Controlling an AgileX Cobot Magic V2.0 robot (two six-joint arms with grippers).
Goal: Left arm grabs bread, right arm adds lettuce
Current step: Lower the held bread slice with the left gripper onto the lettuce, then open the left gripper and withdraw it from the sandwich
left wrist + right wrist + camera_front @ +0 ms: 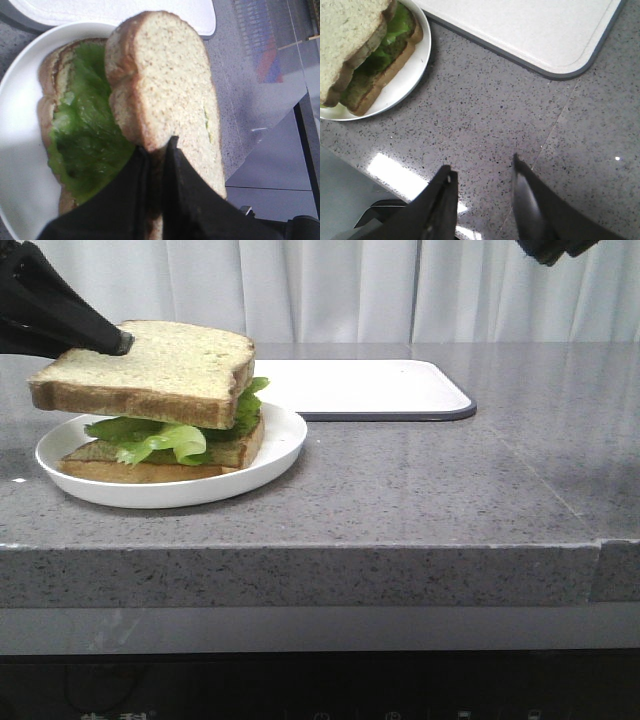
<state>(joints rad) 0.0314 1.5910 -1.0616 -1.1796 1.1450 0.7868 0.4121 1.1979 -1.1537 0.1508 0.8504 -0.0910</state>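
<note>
I have the left gripper [159, 150] clamped on the top bread [150, 370], held over the lettuce [160, 438] on the plate [285, 435] for capping. Right gripper [482, 175] is apart, empty, clear to the right.

Bright, even light overall; the white curtain [330, 290] backdrop is near blown out and the grey countertop [420, 490] has a soft sheen. Left wrist view is soft: lettuce [87, 145] and left gripper [159, 145] are blurred up close. Right wrist view shows glare patches on the countertop edge, with the right gripper [482, 170] slightly blurred.
</note>
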